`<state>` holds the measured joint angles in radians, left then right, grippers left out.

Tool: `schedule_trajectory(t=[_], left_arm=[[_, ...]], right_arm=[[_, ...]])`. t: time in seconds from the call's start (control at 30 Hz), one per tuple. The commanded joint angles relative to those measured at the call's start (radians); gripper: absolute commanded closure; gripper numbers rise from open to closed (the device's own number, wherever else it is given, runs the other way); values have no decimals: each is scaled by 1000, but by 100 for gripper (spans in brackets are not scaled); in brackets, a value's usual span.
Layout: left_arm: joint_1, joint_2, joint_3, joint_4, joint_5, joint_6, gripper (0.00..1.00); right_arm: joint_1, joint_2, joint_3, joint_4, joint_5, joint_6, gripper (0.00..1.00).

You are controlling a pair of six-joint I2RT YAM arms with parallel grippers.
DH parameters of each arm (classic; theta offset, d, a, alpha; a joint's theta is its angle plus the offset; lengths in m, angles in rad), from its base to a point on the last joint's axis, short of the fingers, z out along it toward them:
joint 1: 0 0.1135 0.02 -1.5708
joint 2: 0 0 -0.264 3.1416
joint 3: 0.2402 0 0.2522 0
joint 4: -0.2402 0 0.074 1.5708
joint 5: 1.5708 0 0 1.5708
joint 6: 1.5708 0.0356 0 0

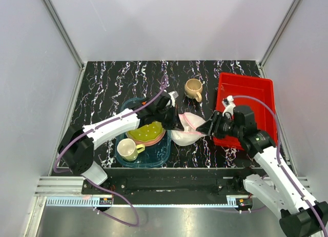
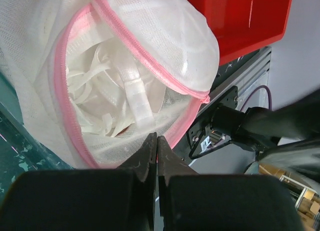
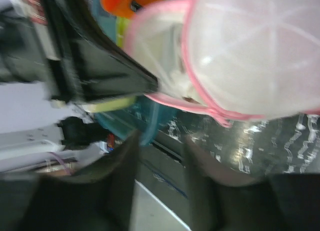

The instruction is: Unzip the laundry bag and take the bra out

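**Desk:** What is shown at the centre of the table?

**Caption:** The laundry bag [image 1: 185, 128] is shown held between the two arms, just right of the teal tray [image 1: 154, 158] and just left of the red tray [image 1: 246, 93]. Its pink edging is pinched by the left gripper [image 2: 157, 141], whose fingers are pressed together on the rim with no gap between them.

**Desk:** And the other arm?

**Caption:** The right gripper [image 3: 161, 141] is held just above the bag's zip end. Its fingers are spread apart and nothing is seen caught between them, though that view is blurred.

**Desk:** Which step is judged to be in hand?

**Caption:** The unzipping is judged largely done. In the left wrist view the pink edging is parted into a wide mouth. The bra [image 2: 136, 98] is seen inside as white straps folded over pale fabric. How far the zip runs on the hidden side cannot be told. The removal is not yet begun.

**Desk:** What is called for next?

**Caption:** The rim would have to be kept pinched and the mouth turned towards the right arm. The spread fingers would then be brought into the opening and closed on a strap or a fold of the garment. A pull away from the left gripper would be needed, slow enough that no strap is snagged on mesh or zip teeth. The yellow-green plate [image 1: 146, 130] and the tan mug [image 1: 193, 89] are not concerned.
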<state>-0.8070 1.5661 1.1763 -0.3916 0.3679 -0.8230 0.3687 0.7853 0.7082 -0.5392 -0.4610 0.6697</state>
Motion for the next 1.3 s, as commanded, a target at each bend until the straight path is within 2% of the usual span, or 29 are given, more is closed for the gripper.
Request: schedule_trajectory(t=[0.0, 0.03, 0.07, 0.13, 0.17, 0.2, 0.27, 0.3, 0.37, 0.4, 0.43, 0.53, 0.73, 0.87, 0.9, 0.97, 1.0, 1.03, 1.07, 1.27], left_arm=[[0, -49, 51, -7, 11, 64, 100], [2, -52, 68, -25, 8, 71, 100], [5, -57, 86, -58, 5, 85, 100], [12, -67, 135, -85, -6, 97, 94], [17, -78, 146, -105, -9, 108, 85], [23, -84, 155, -110, -9, 113, 69], [51, -87, 167, -133, -18, 133, 50], [60, -80, 175, -150, -50, 139, 31], [81, -63, 203, -217, -102, 172, 18], [83, -43, 216, -245, -198, 183, 15], [83, -37, 223, -265, -231, 189, 12], [88, 0, 232, -273, -225, 200, 12], [88, 72, 244, -280, -190, 222, 16], [85, 107, 243, -280, -175, 231, 22], [83, 110, 243, -280, -169, 234, 33], [85, 112, 252, -280, -164, 239, 51], [85, 109, 256, -279, -161, 239, 79], [85, 104, 259, -277, -161, 236, 90], [85, 100, 261, -268, -161, 231, 99], [88, 43, 316, -247, -144, 223, 100]], right_arm=[[7, 23, 111, 97, 4, -24, 62], [7, 67, 132, 97, 16, -31, 62], [7, 100, 148, 97, 18, -54, 45], [7, 211, 227, 38, 5, -88, 31], [9, 251, 258, 3, 11, -126, 27], [13, 287, 284, -61, 27, -145, 25], [32, 350, 327, -94, 105, -188, 24], [36, 368, 330, -91, 126, -197, 25], [41, 393, 338, -85, 145, -222, 29], [41, 411, 350, -99, 139, -226, 29], [45, 451, 376, -108, 137, -239, 30], [71, 505, 384, -100, 151, -245, 31], [90, 568, 379, -76, 177, -266, 36], [95, 582, 372, -79, 209, -278, 51], [96, 575, 369, -84, 220, -280, 65], [96, 562, 366, -88, 251, -283, 76], [96, 542, 366, -88, 258, -283, 95], [96, 531, 366, -90, 275, -280, 100], [96, 516, 366, -93, 280, -279, 100], [96, 318, 341, -61, 334, -226, 100]])
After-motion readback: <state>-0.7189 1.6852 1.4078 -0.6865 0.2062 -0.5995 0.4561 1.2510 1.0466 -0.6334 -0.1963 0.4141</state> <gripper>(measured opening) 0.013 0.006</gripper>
